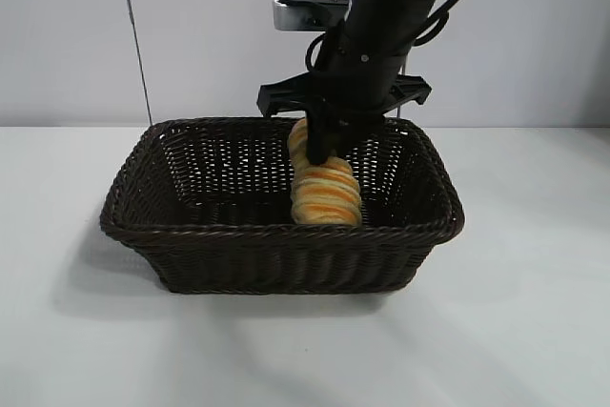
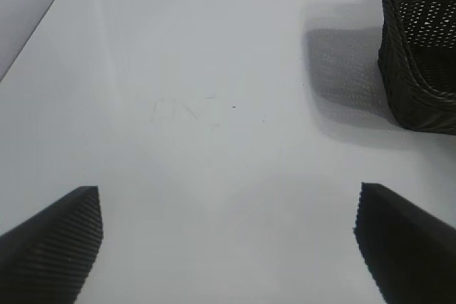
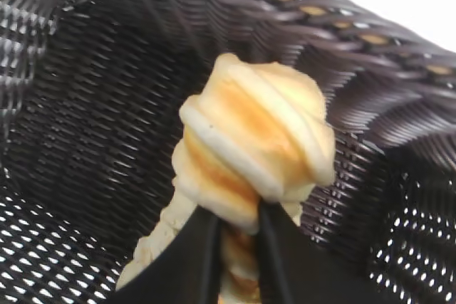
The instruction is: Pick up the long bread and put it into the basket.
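Observation:
The long bread (image 1: 322,188), golden-tan with orange and pale yellow ridges, hangs tilted inside the dark brown woven basket (image 1: 238,259), its low end toward the front wall. My right gripper (image 1: 319,148) reaches down into the basket and is shut on the bread's upper part. In the right wrist view the bread (image 3: 256,140) is squeezed between the two black fingers (image 3: 192,261), with basket wall behind it. My left gripper (image 2: 228,243) is open and empty over bare table, off to the side of the basket (image 2: 420,55).
The white table (image 1: 86,331) surrounds the basket. A grey wall stands behind, with a thin dark cable (image 1: 135,35) against it.

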`<state>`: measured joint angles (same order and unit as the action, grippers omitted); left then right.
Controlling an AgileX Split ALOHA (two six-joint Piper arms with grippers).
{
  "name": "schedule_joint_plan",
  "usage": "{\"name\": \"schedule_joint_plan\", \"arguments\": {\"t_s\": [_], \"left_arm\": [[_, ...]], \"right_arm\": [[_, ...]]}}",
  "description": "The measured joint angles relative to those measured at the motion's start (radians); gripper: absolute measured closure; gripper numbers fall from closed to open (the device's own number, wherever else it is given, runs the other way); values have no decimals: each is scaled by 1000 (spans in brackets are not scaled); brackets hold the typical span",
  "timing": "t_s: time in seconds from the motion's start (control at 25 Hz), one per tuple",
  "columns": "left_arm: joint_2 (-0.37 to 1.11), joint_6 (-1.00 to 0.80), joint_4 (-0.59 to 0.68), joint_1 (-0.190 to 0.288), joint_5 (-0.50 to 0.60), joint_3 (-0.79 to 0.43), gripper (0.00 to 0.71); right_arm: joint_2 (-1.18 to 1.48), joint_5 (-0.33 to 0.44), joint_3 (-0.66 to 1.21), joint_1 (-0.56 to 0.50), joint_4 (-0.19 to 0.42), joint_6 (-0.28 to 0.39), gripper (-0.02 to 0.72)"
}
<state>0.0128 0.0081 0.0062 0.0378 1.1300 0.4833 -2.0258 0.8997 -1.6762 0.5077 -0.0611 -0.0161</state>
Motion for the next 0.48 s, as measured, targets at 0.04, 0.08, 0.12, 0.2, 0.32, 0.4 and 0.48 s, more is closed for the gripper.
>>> {"name": "schedule_joint_plan", "arguments": {"t_s": [0.04,0.08,0.12,0.2,0.32,0.4,0.48], "left_arm": [[0,0,0,0,0,0,15],[0,0,0,0,0,0,15],[0,0,0,0,0,0,15],[0,0,0,0,0,0,15],[0,0,0,0,0,0,15],[0,0,0,0,0,0,15],[0,0,0,0,0,0,15]], "right_arm": [[0,22,-18,0,0,0,62],[0,46,-39,0,0,0,45],[0,65,-58,0,0,1,35],[0,111,-90,0,0,16,27],[0,164,-147,-4,2,61,21],[0,199,-198,-19,2,89,20],[0,233,-249,-44,3,100,20]]}}
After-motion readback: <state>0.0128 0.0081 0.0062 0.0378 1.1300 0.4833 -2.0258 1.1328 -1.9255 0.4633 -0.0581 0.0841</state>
